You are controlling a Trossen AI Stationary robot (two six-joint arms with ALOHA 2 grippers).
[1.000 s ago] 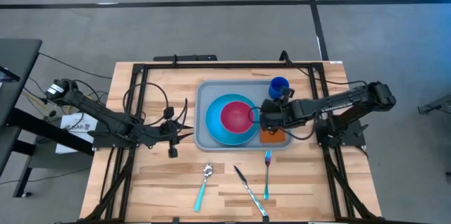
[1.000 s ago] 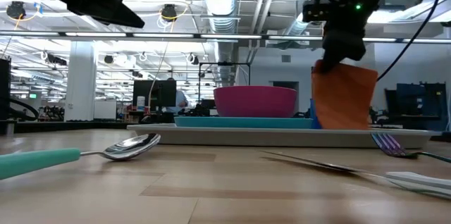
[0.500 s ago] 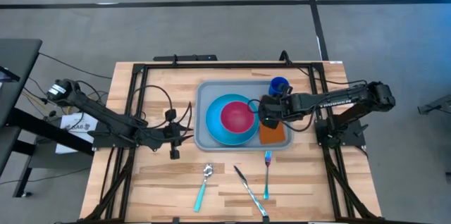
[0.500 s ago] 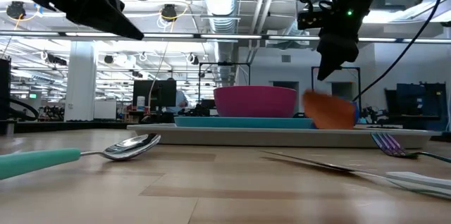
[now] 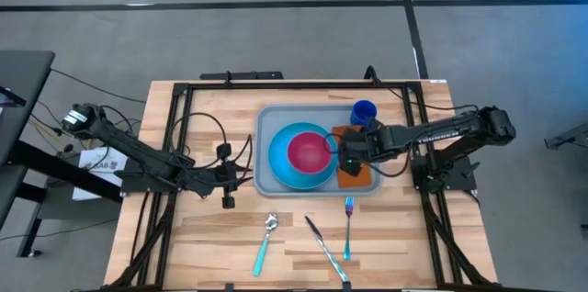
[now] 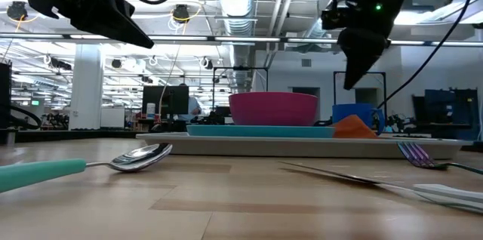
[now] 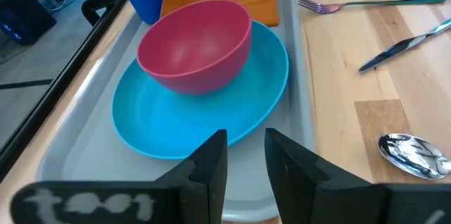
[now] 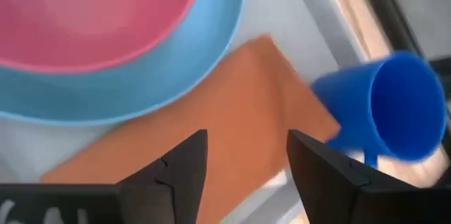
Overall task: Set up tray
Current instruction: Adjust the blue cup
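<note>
The grey-blue tray lies at the table's middle and holds a round blue plate with a pink bowl on it. A blue cup stands in its far right corner. An orange napkin lies on the tray floor between plate and right rim, also seen in the right wrist view. My right gripper hovers open above the napkin, touching nothing. My left gripper is open and empty just left of the tray.
A spoon, a knife and a fork lie on the wood near the table's near edge. Black frame rails run along the table's sides and far edge.
My right gripper has let go of the napkin. The napkin, which hung upright below the fingers, has fallen and now lies on the tray beside the plate, slightly humped.
</note>
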